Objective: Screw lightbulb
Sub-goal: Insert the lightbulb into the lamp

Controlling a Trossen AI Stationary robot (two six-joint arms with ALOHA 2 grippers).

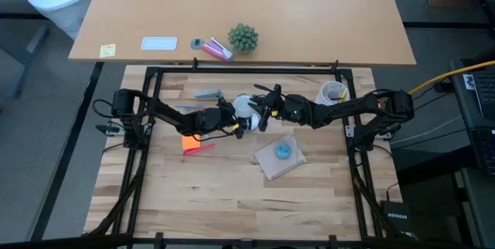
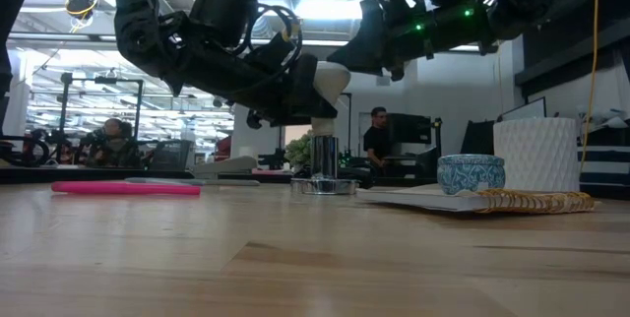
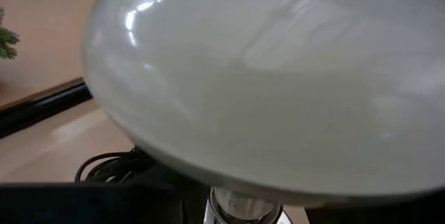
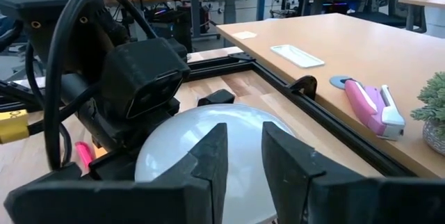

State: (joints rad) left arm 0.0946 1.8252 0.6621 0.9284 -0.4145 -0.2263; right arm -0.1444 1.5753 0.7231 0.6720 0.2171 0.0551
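Note:
The frosted white lightbulb point(image 1: 244, 106) stands upright at the table's middle, its narrow end down on the shiny metal socket point(image 2: 323, 159), which stands on the table. The bulb fills the left wrist view point(image 3: 278, 78). My left gripper point(image 2: 295, 108) comes from the table's left and closes around the bulb's lower left side. My right gripper point(image 4: 245, 151) comes from the right, its fingers a narrow gap apart at the bulb's dome point(image 4: 174, 140). My left gripper is on the bulb's lower part point(image 2: 317, 110), coming level from the table's left. The bulb and the gripper's own body hide the fingers. The bulb stands upright with its base on the socket. My right gripper's fingertips point(image 4: 217, 156) lie against the dome's upper right side; I cannot tell whether they touch it.
A small blue bowl point(image 1: 283, 151) sits on a brown sheet right of the socket. A white cup point(image 1: 334, 92) stands at the back right. A pink pen point(image 1: 198, 148) and an orange note point(image 1: 189, 141) lie to the left. A grey piece point(image 1: 207, 94) lies behind.

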